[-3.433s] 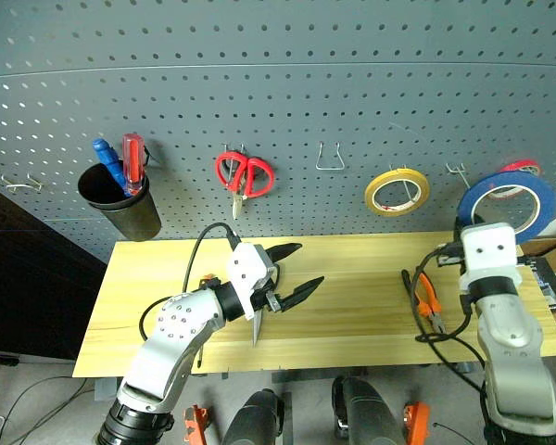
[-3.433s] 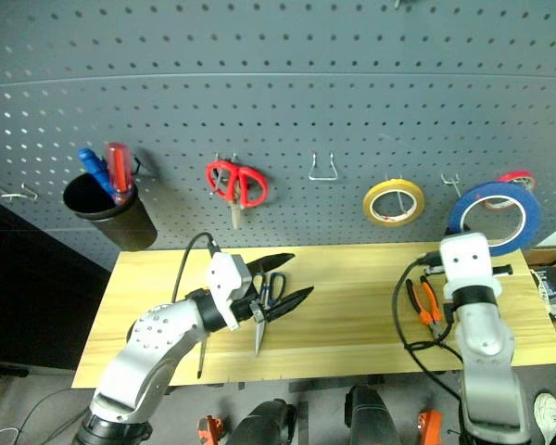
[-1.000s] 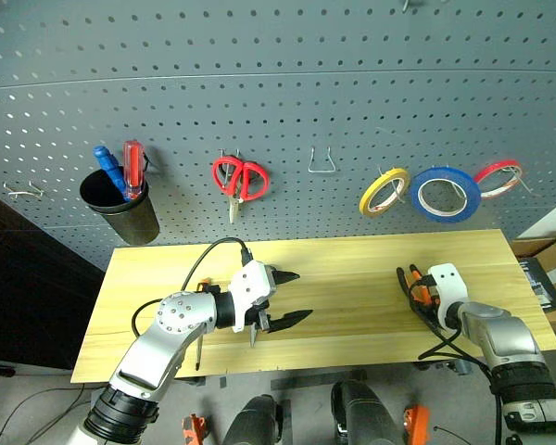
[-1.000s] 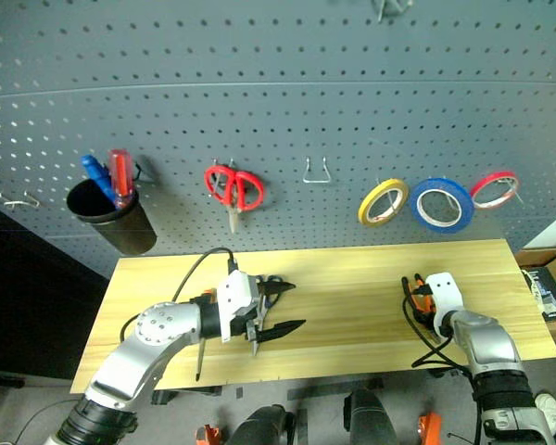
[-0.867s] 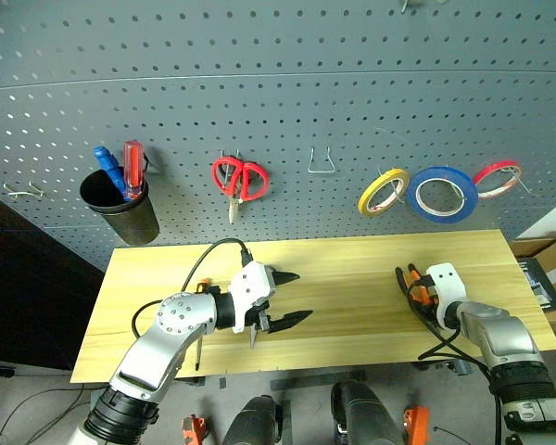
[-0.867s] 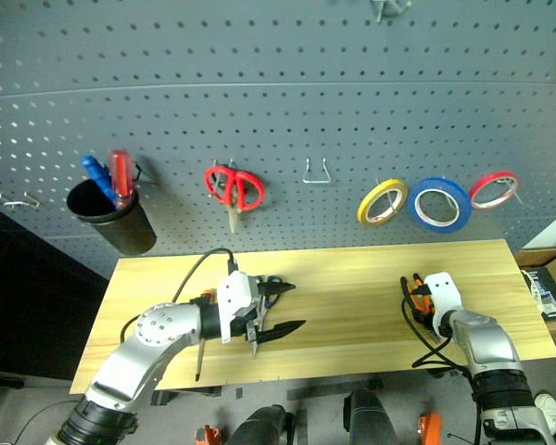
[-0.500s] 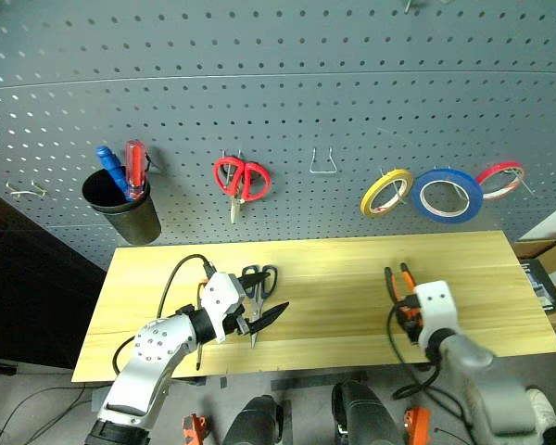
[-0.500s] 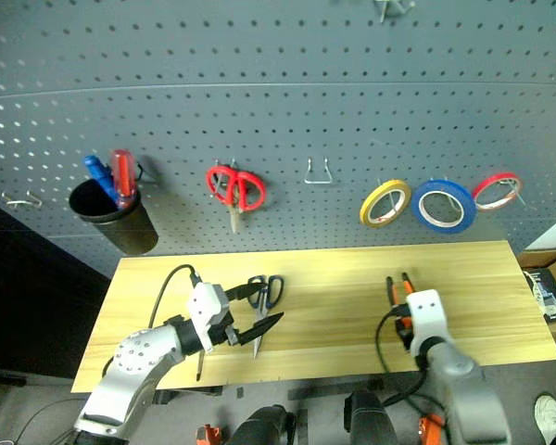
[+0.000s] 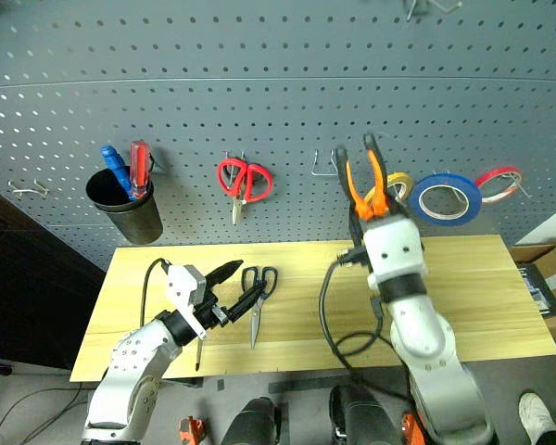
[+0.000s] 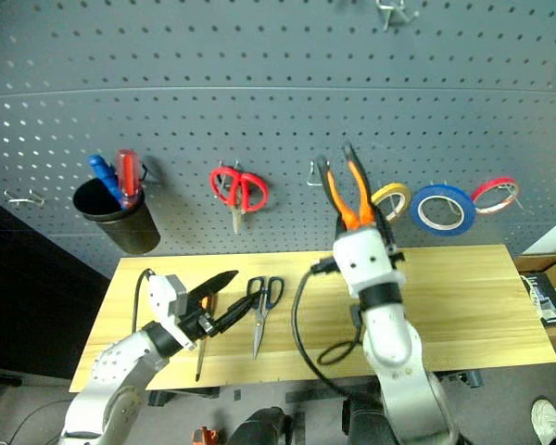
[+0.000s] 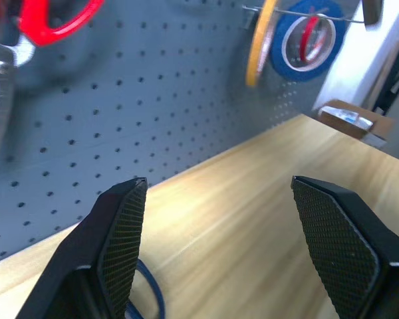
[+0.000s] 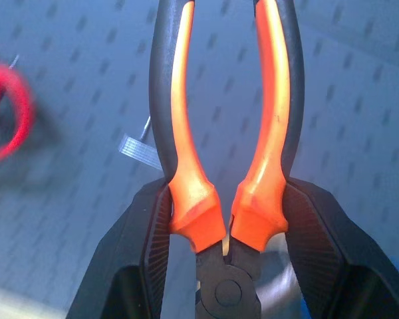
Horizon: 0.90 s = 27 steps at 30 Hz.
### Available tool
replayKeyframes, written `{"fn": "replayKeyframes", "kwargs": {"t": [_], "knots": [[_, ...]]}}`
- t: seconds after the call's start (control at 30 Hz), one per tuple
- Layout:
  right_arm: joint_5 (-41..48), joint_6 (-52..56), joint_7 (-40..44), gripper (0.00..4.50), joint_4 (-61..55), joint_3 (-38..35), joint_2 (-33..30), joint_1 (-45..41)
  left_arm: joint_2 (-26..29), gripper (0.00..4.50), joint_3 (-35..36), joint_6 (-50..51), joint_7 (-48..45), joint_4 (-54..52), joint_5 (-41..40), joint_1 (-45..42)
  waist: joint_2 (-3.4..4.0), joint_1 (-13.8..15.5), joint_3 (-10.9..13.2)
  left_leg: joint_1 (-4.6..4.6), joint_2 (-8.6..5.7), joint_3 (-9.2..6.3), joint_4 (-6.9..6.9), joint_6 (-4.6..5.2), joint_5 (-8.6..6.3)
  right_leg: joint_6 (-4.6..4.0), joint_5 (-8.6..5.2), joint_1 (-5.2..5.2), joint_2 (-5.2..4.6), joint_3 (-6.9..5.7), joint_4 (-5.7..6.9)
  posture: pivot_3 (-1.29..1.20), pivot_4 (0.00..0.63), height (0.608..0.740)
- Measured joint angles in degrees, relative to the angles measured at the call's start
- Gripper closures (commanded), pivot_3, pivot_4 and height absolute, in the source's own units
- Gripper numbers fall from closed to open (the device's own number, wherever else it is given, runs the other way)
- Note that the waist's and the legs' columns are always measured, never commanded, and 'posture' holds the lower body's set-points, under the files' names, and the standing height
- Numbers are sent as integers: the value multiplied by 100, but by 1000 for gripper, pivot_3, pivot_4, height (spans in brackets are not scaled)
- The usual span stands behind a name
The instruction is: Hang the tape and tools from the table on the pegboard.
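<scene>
My right gripper (image 9: pixel 370 209) is shut on the pliers (image 9: pixel 366 176) near their joint and holds them up in front of the pegboard (image 9: pixel 259 93). Their orange-and-black handles (image 12: pixel 186 100) point up beside a bare metal hook (image 9: pixel 325 164). My left gripper (image 9: pixel 249 279) is open and empty, low over the left of the table (image 9: pixel 482 287). It is just left of the dark-blue-handled scissors (image 9: pixel 257 298), which lie flat. The slim screwdriver (image 10: pixel 200 357) lies partly under my left arm. The blue tape (image 9: pixel 445 197) hangs on the pegboard.
A yellow roll (image 9: pixel 400 185) and a red roll (image 9: pixel 498 183) hang either side of the blue tape. Red scissors (image 9: pixel 244 179) hang left of the bare hook. A black cup (image 9: pixel 125 209) holds blue and red screwdrivers. A cardboard box (image 9: pixel 542 269) stands off the table's right end.
My right gripper has lifted the pliers off the table and swung them up and to the left, in front of the pegboard. My left gripper has drawn back to the left, uncovering the scissors.
</scene>
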Motion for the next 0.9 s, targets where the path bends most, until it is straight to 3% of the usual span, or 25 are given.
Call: {"fn": "replayKeyframes", "kwargs": {"t": [0.23,0.67,0.9], "knots": [[277,-845,61,2323,1409,-306,403,-1341,-104,806,-25,194,219,-221,-6,-190,0,-24,-4,-10,0,5,-18,2,-2,-2,0,-17,-1,-2,-12,86,189,740],[630,-2210,125,2323,3446,-552,741,-2394,-107,806,-3,352,484,-470,-6,-160,0,-10,-4,-11,0,6,-10,2,-1,-3,0,-23,-1,-3,5,135,193,740],[614,-3204,-23,2323,4832,-603,697,-2534,-129,806,1,351,524,-480,-1,-174,0,-7,-4,-11,0,8,-7,2,-1,-4,0,-23,-1,-2,8,142,196,740]]}}
